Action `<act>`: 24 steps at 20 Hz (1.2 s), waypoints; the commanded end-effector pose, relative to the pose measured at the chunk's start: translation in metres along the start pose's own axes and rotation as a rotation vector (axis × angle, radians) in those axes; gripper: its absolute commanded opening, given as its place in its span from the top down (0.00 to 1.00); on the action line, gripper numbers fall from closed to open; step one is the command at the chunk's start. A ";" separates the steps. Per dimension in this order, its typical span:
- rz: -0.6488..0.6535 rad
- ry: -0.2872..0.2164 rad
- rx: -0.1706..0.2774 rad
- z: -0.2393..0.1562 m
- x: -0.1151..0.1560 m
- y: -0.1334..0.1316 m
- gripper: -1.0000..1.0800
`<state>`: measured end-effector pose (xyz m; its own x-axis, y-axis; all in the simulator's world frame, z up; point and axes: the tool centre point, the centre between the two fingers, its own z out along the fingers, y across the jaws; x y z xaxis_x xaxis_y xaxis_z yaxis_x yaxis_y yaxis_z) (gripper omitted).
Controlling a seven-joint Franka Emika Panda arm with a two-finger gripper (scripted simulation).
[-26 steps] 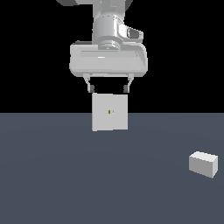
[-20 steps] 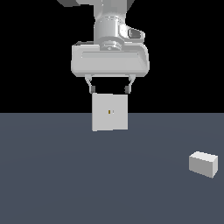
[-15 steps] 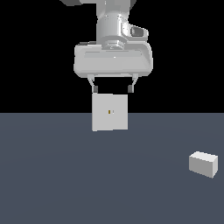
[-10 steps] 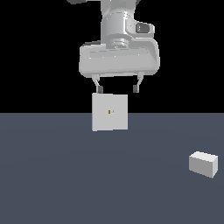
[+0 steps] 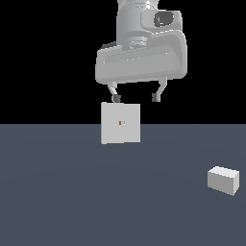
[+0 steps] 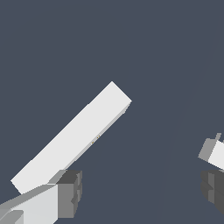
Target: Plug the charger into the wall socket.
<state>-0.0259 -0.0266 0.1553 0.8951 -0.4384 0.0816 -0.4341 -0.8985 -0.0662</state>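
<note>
The wall socket [image 5: 120, 123] is a flat upright white-grey square plate with a tiny orange-brown slot mark at its centre, standing in the middle of the exterior view. The wrist view looks down on its top edge as a long white bar [image 6: 72, 138]. The charger [image 5: 223, 180], a small plain white-grey block, lies on the floor at the exterior view's right; a piece of it shows in the wrist view [image 6: 214, 152]. My gripper [image 5: 135, 98] hangs open just above the socket's top edge, tilted, with nothing between its fingers [image 6: 69, 194].
A dark grey-blue floor [image 5: 72, 202] spreads under everything, with a black background behind it. No other objects show.
The gripper has come slightly nearer the camera, shifted toward the exterior view's right and rotated. The socket and the charger have not moved.
</note>
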 end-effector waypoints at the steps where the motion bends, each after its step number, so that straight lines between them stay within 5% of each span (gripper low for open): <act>1: 0.249 -0.047 -0.086 0.062 0.002 0.118 0.04; 11: 0.459 -0.027 -0.094 0.081 -0.022 0.160 0.04; 24: 0.462 -0.027 -0.093 0.086 -0.023 0.161 0.04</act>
<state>-0.1074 -0.1587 0.0594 0.6075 -0.7934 0.0387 -0.7940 -0.6079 -0.0002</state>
